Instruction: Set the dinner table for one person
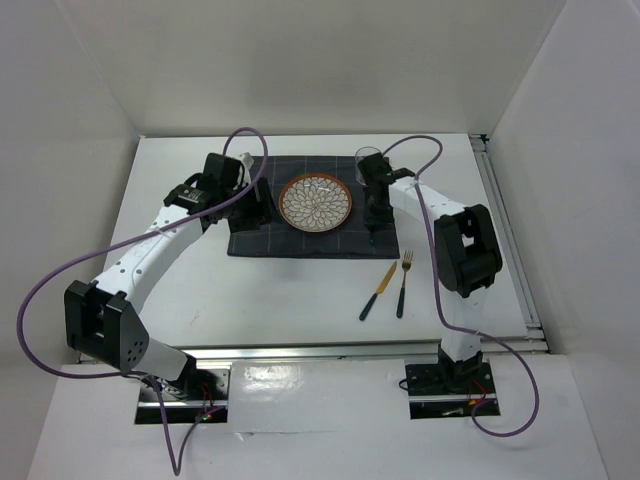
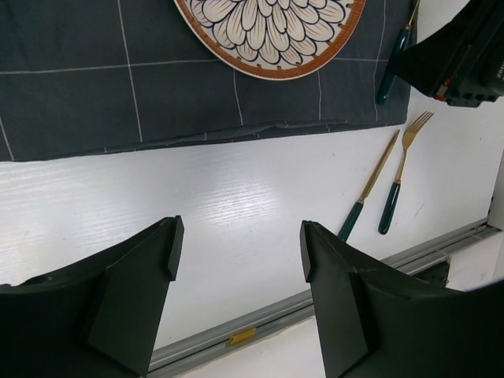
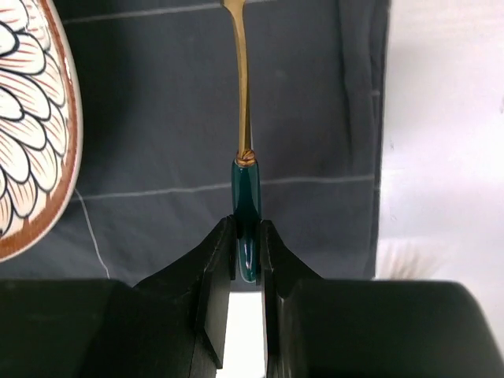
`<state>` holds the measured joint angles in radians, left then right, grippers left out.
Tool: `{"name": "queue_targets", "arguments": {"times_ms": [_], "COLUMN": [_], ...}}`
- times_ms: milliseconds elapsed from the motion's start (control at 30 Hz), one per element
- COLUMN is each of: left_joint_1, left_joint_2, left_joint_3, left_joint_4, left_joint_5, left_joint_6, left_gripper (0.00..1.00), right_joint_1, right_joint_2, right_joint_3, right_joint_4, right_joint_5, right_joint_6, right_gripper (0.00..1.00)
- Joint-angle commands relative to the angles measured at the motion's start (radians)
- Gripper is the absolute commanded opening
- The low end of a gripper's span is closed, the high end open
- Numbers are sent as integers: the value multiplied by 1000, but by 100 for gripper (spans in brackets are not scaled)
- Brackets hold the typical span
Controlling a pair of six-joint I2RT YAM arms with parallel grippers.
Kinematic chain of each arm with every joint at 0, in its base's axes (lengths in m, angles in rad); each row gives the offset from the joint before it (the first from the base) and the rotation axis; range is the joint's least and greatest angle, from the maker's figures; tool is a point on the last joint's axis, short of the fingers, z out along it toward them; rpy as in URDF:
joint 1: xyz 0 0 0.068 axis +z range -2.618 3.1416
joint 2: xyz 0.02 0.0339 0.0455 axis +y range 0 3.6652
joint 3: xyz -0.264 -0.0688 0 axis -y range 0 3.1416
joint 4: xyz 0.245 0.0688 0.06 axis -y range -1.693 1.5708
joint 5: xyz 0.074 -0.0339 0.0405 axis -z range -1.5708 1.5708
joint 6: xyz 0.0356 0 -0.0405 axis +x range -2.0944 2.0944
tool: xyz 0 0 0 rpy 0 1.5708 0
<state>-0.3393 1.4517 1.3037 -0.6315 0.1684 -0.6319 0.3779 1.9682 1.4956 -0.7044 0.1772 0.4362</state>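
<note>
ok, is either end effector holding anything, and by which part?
Right end effector pinches a gold utensil by the butt of its green handle. Left end effector is open and empty.

white arms [image 1: 150,255], black grippers [image 2: 236,252], purple cables [image 1: 26,325]

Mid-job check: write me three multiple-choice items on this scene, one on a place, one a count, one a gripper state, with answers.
1. The plate sits: A on the checked cloth; B on a tray; C on another plate.
2. Utensils lying on the bare dinner table: A one; B two; C four.
3. The right gripper is: A wide open; B shut on a green-handled utensil; C shut on nothing.
Key: 1 A, cloth shows all round it. 2 B, knife and fork lie there. 3 B, its jaws pinch the handle.
</note>
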Motion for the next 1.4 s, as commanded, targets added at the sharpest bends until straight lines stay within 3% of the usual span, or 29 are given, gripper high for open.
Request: {"name": "queue_targets", "arguments": {"times_ms": [0,100,200,333,367,467,567,733,900,1100,1367], "left_joint_1": [-4,-4,-4,-4,-4,-13,-35,-44,-53,-72,-72], "left_joint_2": [-21,-21,-21,-21,-21,-21,6,15,24,44,35], "left_joint_3": [37,37,37,46,46,46,46,46,55,55,46], "left_joint_4": [-5,-5,-5,-16,-16,-16,-16,-16,-16,-7,-7], "left_joint_5": [-10,-10,-10,-29,-29,-20,-20,-20,-20,-20,-29], "left_joint_6": [12,12,21,31,40,57,66,66,66,66,66], "left_gripper": [78,78,78,78,78,78,78,78,78,78,78], "right_joint_1": [-11,-20,-20,-20,-20,-33,-54,-54,36,164,256], "right_joint_2": [38,99,135,101,84,-3,-121,-317,-503,-511,-422], "right_joint_3": [67,112,147,149,138,97,36,-237,-496,-610,-663], "right_joint_4": [46,46,19,6,6,-3,-3,-12,6,19,10], "right_joint_5": [-5,-5,-5,-15,-15,-15,-15,-93,-206,-186,-113], "right_joint_6": [-31,-42,-51,-39,-39,-19,10,110,246,458,576], "right_gripper": [0,2,12,34,44,57,58,58,70,70,56]}}
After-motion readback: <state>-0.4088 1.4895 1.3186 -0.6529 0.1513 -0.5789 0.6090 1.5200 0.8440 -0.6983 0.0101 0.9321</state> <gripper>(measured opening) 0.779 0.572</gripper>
